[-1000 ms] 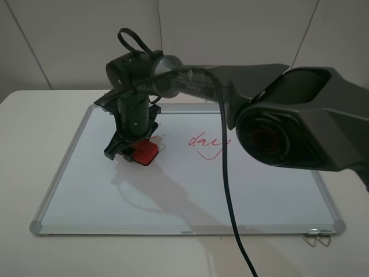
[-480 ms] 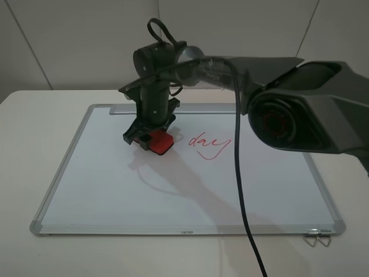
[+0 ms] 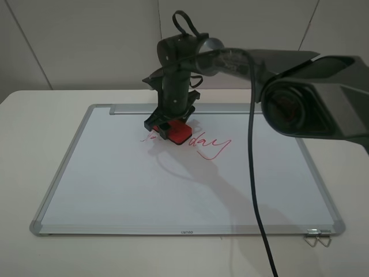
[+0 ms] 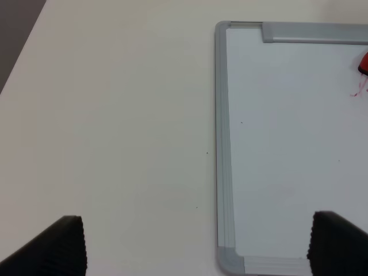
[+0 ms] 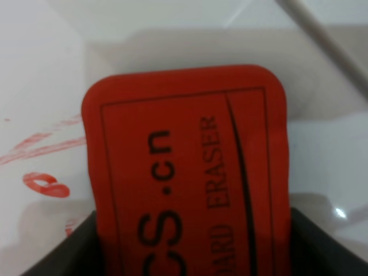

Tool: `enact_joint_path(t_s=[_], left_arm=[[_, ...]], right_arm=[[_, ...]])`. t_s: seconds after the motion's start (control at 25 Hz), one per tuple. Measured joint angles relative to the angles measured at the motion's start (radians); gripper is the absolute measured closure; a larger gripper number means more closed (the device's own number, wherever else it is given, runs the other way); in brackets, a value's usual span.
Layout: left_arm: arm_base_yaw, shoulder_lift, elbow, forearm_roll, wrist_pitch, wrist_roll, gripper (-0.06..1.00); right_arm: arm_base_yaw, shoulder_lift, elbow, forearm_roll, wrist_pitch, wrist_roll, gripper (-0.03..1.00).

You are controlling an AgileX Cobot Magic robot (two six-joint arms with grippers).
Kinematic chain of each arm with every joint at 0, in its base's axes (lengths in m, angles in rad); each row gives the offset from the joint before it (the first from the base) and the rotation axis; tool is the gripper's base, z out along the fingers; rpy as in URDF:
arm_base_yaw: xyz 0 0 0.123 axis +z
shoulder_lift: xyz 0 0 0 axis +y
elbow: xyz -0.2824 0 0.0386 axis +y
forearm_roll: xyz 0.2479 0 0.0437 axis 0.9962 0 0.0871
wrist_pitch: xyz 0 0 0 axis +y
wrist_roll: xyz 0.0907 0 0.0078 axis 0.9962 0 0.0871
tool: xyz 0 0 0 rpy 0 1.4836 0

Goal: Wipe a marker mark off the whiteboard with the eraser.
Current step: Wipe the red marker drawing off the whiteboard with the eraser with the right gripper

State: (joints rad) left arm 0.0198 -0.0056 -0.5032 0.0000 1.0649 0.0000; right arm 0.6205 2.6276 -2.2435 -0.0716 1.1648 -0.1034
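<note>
eraser (image 3: 179, 134): being clamped by right gripper (image 3: 168, 124) on whiteboard (image 3: 115, 184), near far edge
marker mark (image 3: 149, 138): being seen on whiteboard, beside eraser
left gripper (image 4: 204, 244): being held spread, empty, over table beside whiteboard

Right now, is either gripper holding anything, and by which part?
The right gripper holds the eraser, jaws clamped on its two long sides at the end nearest the wrist. The left gripper is open and holds nothing.
</note>
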Motion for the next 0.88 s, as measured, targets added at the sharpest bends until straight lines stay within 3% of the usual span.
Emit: enact_joint_path(t_s=[0.36,0.88], left_arm=[[0.0,0.0,0.0,0.0,0.0,0.0,0.17],[0.0,0.0,0.0,0.0,0.0,0.0,0.17]], right_arm=[[0.098,0.0,-0.005,-0.069,0.002,-0.007,0.45],[0.163,0.023,-0.077,0.028,0.038,-0.047,0.45]])
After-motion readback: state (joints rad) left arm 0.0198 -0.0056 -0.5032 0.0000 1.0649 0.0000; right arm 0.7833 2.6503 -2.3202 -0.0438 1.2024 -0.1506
